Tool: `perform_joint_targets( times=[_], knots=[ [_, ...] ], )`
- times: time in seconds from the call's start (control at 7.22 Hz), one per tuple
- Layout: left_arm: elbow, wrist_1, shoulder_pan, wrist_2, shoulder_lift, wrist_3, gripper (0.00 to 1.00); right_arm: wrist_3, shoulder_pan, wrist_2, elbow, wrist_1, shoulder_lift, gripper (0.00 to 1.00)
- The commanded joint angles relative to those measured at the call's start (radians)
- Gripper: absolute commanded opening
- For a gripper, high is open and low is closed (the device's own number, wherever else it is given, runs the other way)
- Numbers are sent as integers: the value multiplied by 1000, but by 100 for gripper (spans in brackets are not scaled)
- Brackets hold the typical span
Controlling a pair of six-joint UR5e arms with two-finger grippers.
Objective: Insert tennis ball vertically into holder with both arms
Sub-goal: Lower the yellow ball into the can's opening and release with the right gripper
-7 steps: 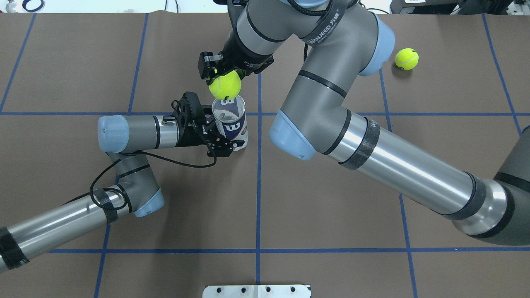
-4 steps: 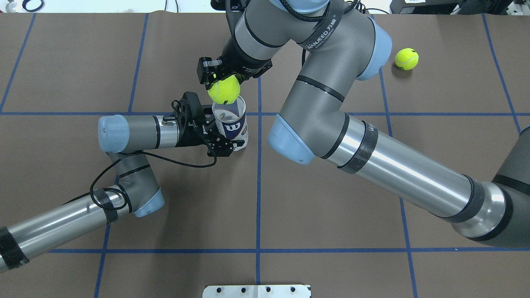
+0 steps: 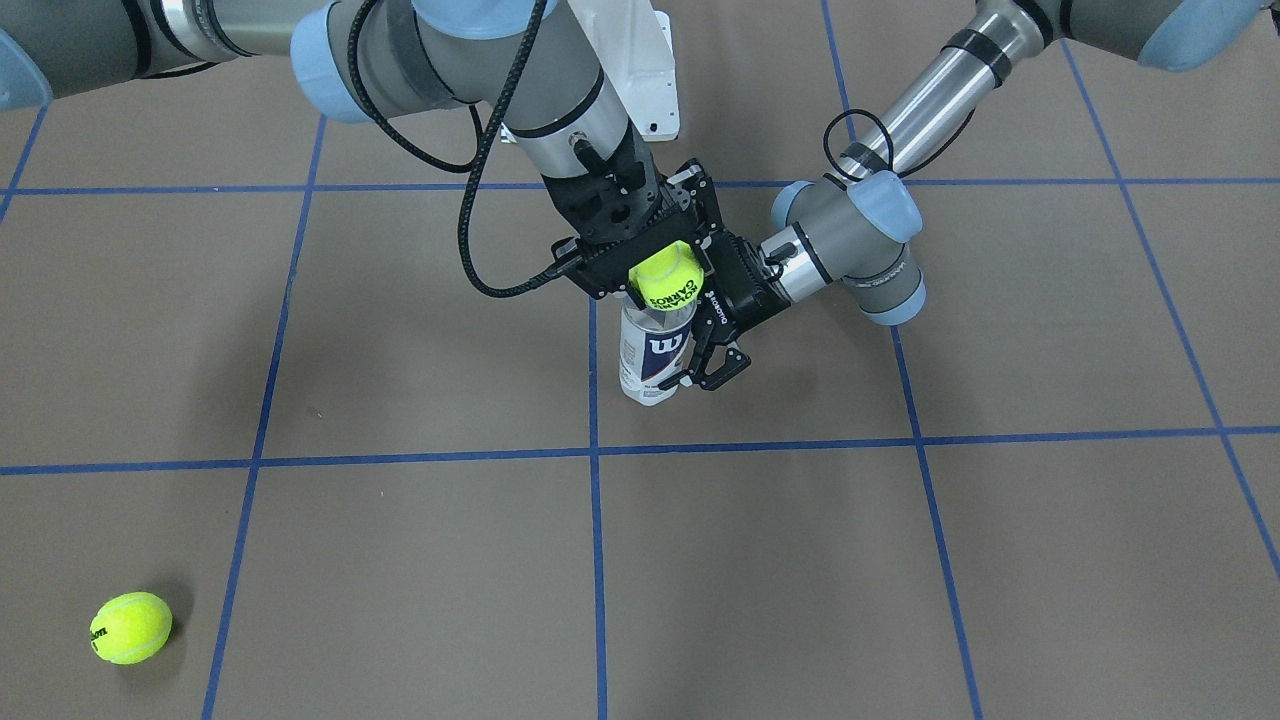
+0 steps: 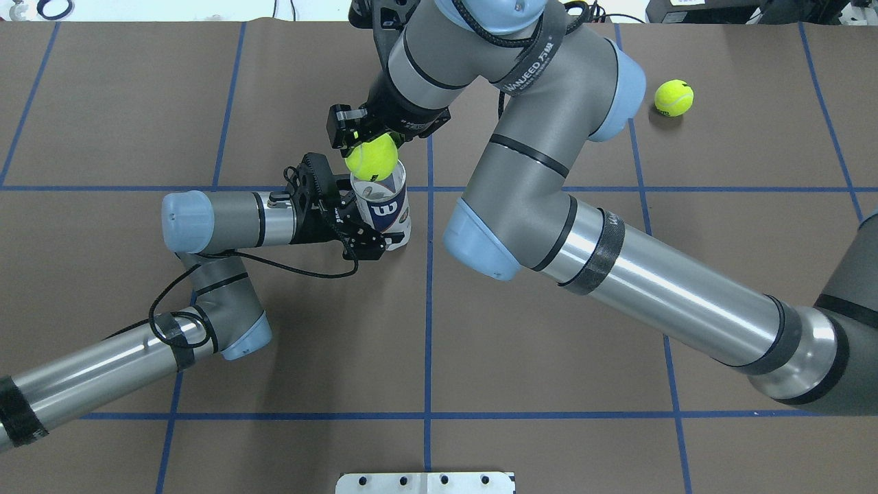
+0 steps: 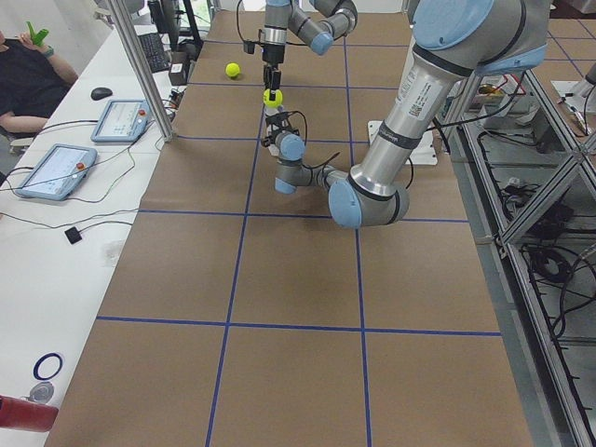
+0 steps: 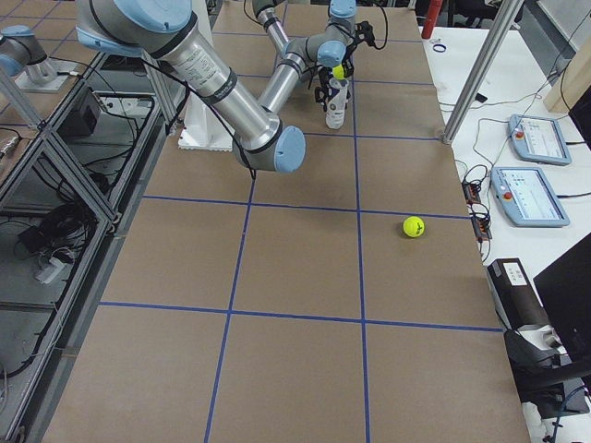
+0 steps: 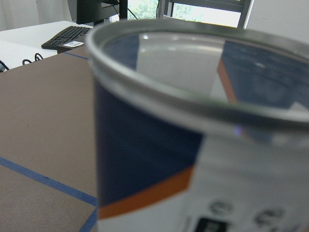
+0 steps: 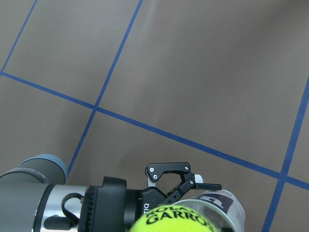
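Ball (image 4: 371,155) pinched in R gripper (image 4: 363,137) over holder (image 4: 381,202) mouth; L gripper (image 4: 357,230) open around upright holder.

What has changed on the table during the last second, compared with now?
The right gripper, still shut on the tennis ball, carried it slightly toward the robot and down, so the ball now sits at the holder's open rim. The left gripper stayed open around the holder, which remained upright. The second ball did not move.
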Motion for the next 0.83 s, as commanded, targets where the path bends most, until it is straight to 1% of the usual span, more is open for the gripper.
perform_joint_targets(
  times=[0.0, 0.14, 0.28, 0.69],
  knots=[
    [0, 0, 0, 0, -2, 0, 99, 0, 0, -3, 1, -1, 0, 73],
    [0, 0, 0, 0, 0, 0, 99, 2, -2, -4, 1, -1, 0, 89],
    [0, 0, 0, 0, 0, 0, 99, 17, -5, -13, 1, -1, -2, 97],
    [0, 2, 0, 0, -2, 0, 99, 17, -5, -17, 2, -1, 0, 98]
  ],
)
